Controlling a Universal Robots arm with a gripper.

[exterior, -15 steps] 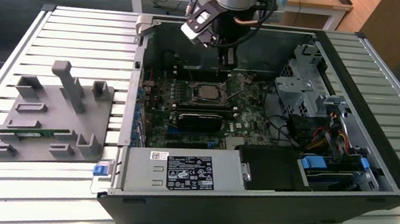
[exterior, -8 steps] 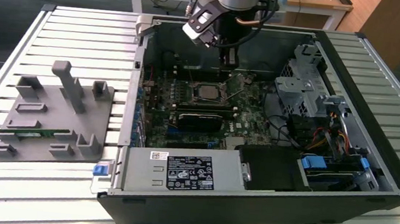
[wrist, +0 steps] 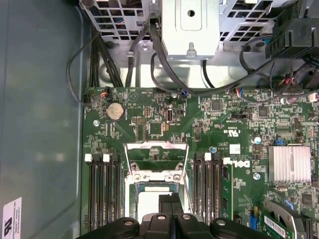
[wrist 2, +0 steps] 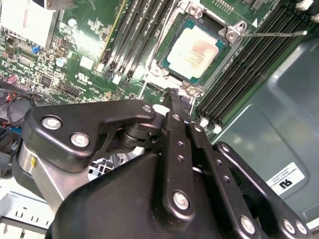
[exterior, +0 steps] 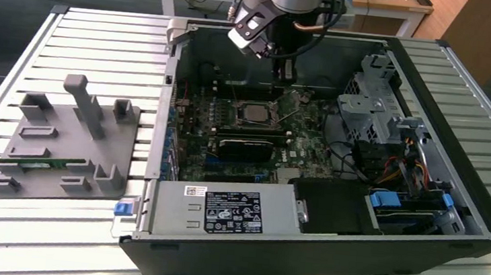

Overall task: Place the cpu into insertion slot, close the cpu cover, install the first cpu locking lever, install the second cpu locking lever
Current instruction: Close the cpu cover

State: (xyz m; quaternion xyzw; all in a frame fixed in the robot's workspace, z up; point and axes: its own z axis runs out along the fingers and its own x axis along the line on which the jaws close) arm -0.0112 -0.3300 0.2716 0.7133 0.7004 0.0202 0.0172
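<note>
The cpu point(wrist 2: 196, 49), a pale silvery square, lies flat in the insertion slot point(wrist 2: 169, 42) on the green motherboard; I see it too in the exterior view point(exterior: 252, 114) and the first wrist view point(wrist: 147, 206). The cpu cover point(wrist: 157, 146), a thin silvery frame with a window, appears raised on the socket's far side. A thin wire locking lever point(wrist 2: 271, 34) sticks out sideways from one socket corner. My gripper point(wrist 2: 177, 97) hangs just above the near edge of the socket, fingers shut together with nothing between them; its tips also appear in the first wrist view point(wrist: 171, 200).
The open computer case point(exterior: 454, 218) walls in the work area. Memory slots point(wrist: 102, 189) flank the socket on both sides. A black card point(exterior: 246, 148), a power supply point(exterior: 225, 211), drive cages point(exterior: 369, 116) and cables point(wrist: 124, 69) crowd the inside. A grey fixture point(exterior: 65, 140) sits outside on the slatted table.
</note>
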